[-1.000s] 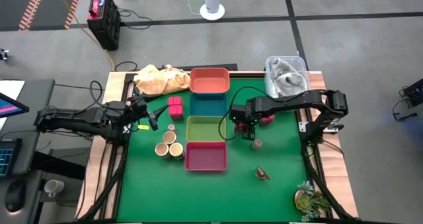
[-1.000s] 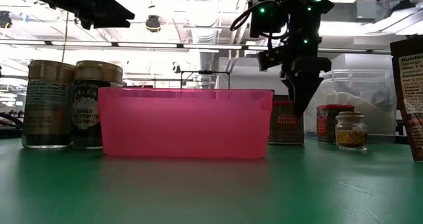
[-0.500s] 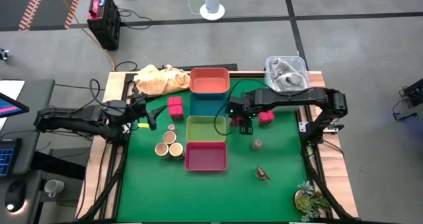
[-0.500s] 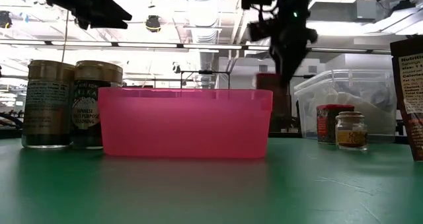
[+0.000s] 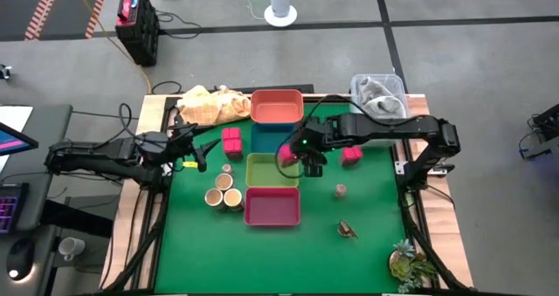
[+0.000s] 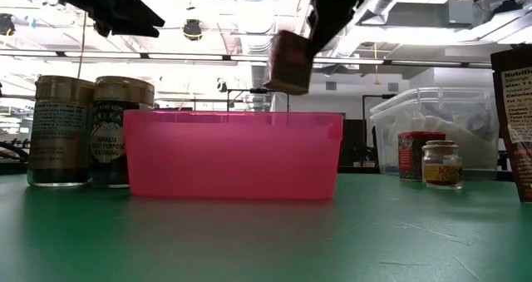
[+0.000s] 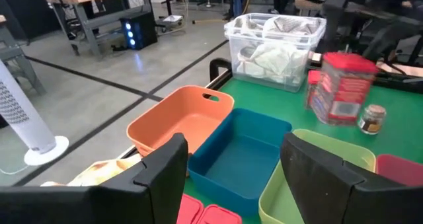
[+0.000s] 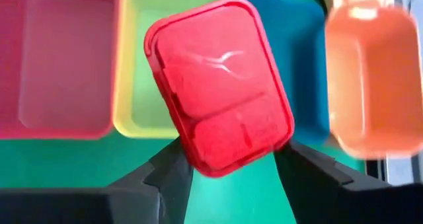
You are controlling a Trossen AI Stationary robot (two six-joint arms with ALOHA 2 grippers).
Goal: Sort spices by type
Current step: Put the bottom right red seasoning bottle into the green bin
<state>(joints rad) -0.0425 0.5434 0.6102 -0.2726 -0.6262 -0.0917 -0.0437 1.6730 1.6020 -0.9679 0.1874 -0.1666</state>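
Note:
My right gripper [image 5: 300, 156] hangs above the yellow-green tray [image 5: 266, 175], shut on one magenta-pink block [image 8: 221, 85], a red-lidded tin that also shows in the low view [image 6: 289, 61]. Two more pink blocks [image 5: 231, 140] lie left of the blue tray [image 5: 275, 139], and another [image 5: 351, 154] lies to the trays' right. The three tan tubs [image 5: 223, 192] stand left of the pink tray [image 5: 272, 207]. Grey-brown knobs [image 5: 339, 189] [image 5: 226, 168] and the dark brown piece [image 5: 347, 230] rest on the mat. My left gripper [image 5: 203, 153] waits open near the left edge. My right gripper pinches the pink block between its two fingers [image 8: 173, 176], on opposite side walls just below the lid [image 8: 198, 161]. The fingers come from above, pointing down, and the lid faces the wrist camera. The block is lifted clear above the trays and hangs tilted [image 6: 289, 61].
Four trays stand in a row down the table's middle, the orange one [image 5: 277, 106] farthest. A yellow cloth [image 5: 210, 105] and a clear bin of rags [image 5: 377, 99] sit at the far edge. The leafy sprig [image 5: 407, 262] is at the near right corner.
My right gripper has lifted the pink block off the mat right of the trays, carried it up and toward the table's left, and now holds it over the yellow-green tray. The block stood upright on the mat and now hangs tilted.

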